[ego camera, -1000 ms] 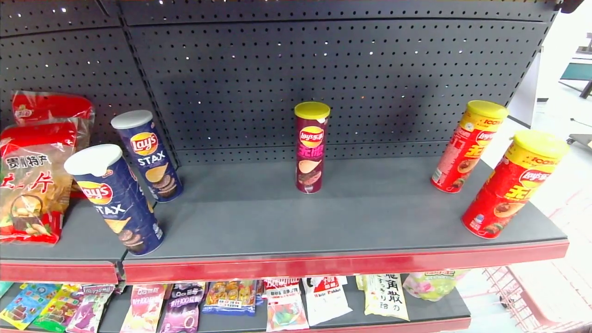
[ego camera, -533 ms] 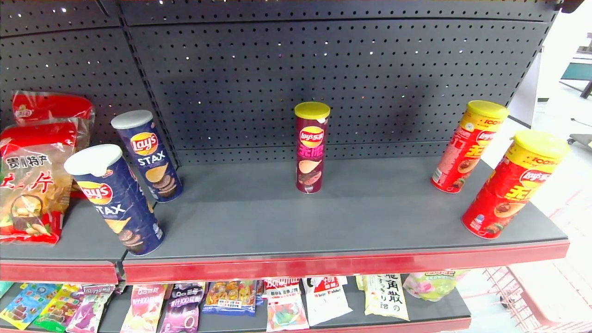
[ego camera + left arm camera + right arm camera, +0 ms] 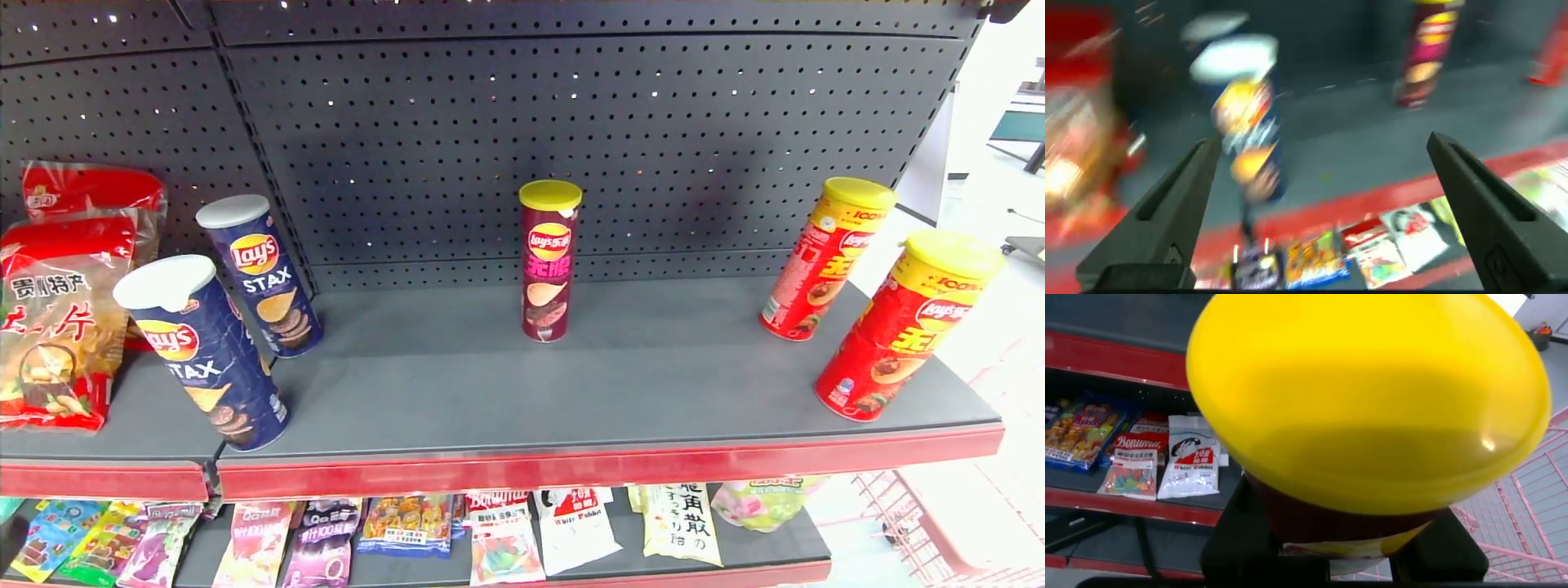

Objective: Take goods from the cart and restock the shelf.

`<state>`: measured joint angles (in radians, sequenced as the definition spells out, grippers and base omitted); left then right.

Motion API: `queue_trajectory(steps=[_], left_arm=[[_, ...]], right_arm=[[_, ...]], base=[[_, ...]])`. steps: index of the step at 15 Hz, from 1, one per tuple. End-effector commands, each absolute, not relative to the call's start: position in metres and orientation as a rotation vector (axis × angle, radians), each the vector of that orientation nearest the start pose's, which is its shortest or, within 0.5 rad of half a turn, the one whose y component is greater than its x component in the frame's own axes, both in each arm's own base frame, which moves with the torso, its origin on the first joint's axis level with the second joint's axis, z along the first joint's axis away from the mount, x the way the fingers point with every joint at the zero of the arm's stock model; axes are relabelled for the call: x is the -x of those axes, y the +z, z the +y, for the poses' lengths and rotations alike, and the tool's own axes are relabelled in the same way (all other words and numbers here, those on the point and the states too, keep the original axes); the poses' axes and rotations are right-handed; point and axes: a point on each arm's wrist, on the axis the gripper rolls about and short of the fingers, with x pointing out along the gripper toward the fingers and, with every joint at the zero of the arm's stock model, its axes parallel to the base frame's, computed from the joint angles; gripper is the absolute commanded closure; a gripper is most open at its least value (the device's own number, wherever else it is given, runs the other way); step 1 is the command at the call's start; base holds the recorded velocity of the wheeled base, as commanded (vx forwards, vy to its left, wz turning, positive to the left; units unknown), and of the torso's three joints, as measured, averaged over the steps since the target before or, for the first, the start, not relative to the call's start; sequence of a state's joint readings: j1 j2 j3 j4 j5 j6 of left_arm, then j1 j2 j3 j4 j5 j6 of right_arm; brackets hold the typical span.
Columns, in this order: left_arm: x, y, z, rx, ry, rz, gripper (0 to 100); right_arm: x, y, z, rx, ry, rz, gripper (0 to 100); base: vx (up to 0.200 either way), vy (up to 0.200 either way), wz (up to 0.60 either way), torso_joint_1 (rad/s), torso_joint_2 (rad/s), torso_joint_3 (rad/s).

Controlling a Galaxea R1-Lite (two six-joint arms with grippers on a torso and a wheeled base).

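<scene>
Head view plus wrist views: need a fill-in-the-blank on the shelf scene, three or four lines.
1. The purple can on the shelf has a ____ lid.
2. The shelf holds ____ blue cans.
3. The left end effector is ____ and empty.
4. The right end effector is ____ on the held can.
Missing: yellow, two, open, shut.

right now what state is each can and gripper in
front blue can, standing on shelf, lid on
back blue can, standing, lid on
purple can, standing, lid on
back red can, standing, lid on
front red can, standing, lid on
left gripper, open, empty
right gripper, shut on yellow-lidded can
</scene>
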<state>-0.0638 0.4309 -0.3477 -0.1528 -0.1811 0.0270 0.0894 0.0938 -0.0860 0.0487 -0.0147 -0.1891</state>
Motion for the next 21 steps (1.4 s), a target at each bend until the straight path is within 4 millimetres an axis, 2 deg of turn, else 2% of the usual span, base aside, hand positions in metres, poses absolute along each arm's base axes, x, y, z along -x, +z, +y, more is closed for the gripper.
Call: queue_trajectory(steps=[1, 2, 3, 4, 6, 8, 11, 12, 14, 17, 21], left_arm=[[-0.111, 0.257, -0.042, -0.126, -0.615, 0.000, 0], [-0.128, 0.259, -0.064, -0.130, -0.717, 0.006, 0], [-0.140, 0.256, -0.078, -0.136, -0.753, 0.018, 0], [-0.147, 0.253, -0.085, -0.142, -0.766, 0.028, 0], [-0.179, 0.243, -0.115, -0.154, -0.761, 0.065, 0], [-0.204, 0.244, -0.140, -0.162, -0.743, 0.077, 0], [-0.237, 0.231, -0.157, -0.187, -0.697, 0.143, 0], [-0.256, 0.214, -0.161, -0.256, -0.681, 0.171, 0], [-0.282, 0.194, -0.167, -0.355, -0.719, 0.140, 0], [-0.313, 0.193, -0.186, -0.328, -0.779, 0.062, 0], [-0.332, 0.196, -0.196, -0.259, -0.845, 0.046, 0]], right_arm=[[0.020, 0.094, -0.002, 0.194, 0.083, 0.061, 100], [0.020, 0.093, -0.002, 0.192, 0.080, 0.063, 100], [0.020, 0.092, -0.002, 0.192, 0.080, 0.066, 100], [0.020, 0.092, -0.002, 0.192, 0.080, 0.068, 100], [0.020, 0.092, -0.002, 0.192, 0.082, 0.068, 100], [0.019, 0.090, -0.002, 0.193, 0.081, 0.076, 100], [0.019, 0.090, -0.002, 0.193, 0.081, 0.074, 100], [0.019, 0.090, -0.002, 0.193, 0.081, 0.074, 100], [0.019, 0.090, -0.002, 0.193, 0.080, 0.074, 100], [0.019, 0.088, -0.002, 0.190, 0.080, 0.082, 100], [0.019, 0.088, -0.002, 0.189, 0.080, 0.082, 100]], base=[[0.000, 0.000, 0.00, 0.000, 0.00, 0.000], [0.000, 0.000, 0.00, 0.000, 0.00, 0.000], [0.000, 0.000, 0.00, 0.000, 0.00, 0.000], [0.000, 0.000, 0.00, 0.000, 0.00, 0.000], [0.000, 0.000, 0.00, 0.000, 0.00, 0.000], [0.000, 0.000, 0.00, 0.000, 0.00, 0.000], [0.000, 0.000, 0.00, 0.000, 0.00, 0.000], [0.000, 0.000, 0.00, 0.000, 0.00, 0.000], [0.000, 0.000, 0.00, 0.000, 0.00, 0.000], [0.000, 0.000, 0.00, 0.000, 0.00, 0.000], [0.000, 0.000, 0.00, 0.000, 0.00, 0.000]])
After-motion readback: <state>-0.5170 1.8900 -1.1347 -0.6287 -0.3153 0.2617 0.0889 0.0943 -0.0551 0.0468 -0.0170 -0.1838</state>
